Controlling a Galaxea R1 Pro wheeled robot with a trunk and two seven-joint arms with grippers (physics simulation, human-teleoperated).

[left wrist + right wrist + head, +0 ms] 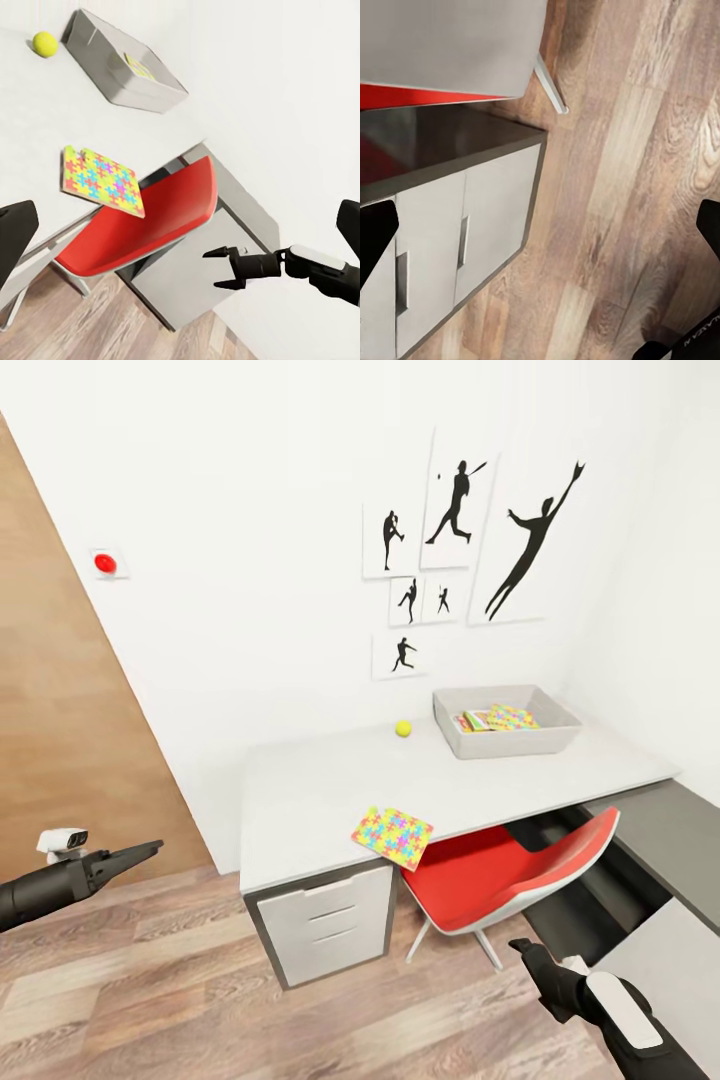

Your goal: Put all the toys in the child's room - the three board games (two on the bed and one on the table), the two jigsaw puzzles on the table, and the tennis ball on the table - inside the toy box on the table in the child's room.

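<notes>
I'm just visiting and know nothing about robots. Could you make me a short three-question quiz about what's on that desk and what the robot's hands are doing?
1. True or false: the tennis ball already lies inside the toy box.
2. Where does the loose jigsaw puzzle lie? A) on the floor B) at the front edge of the table, above the red chair C) on the chair seat
3. Fill in: the right gripper is holding ____.

Key
1. False: the ball rests on the table, left of the box.
2. B; it overhangs the edge a little.
3. Nothing; its fingers are spread and empty. The left gripper carries nothing either.
</notes>
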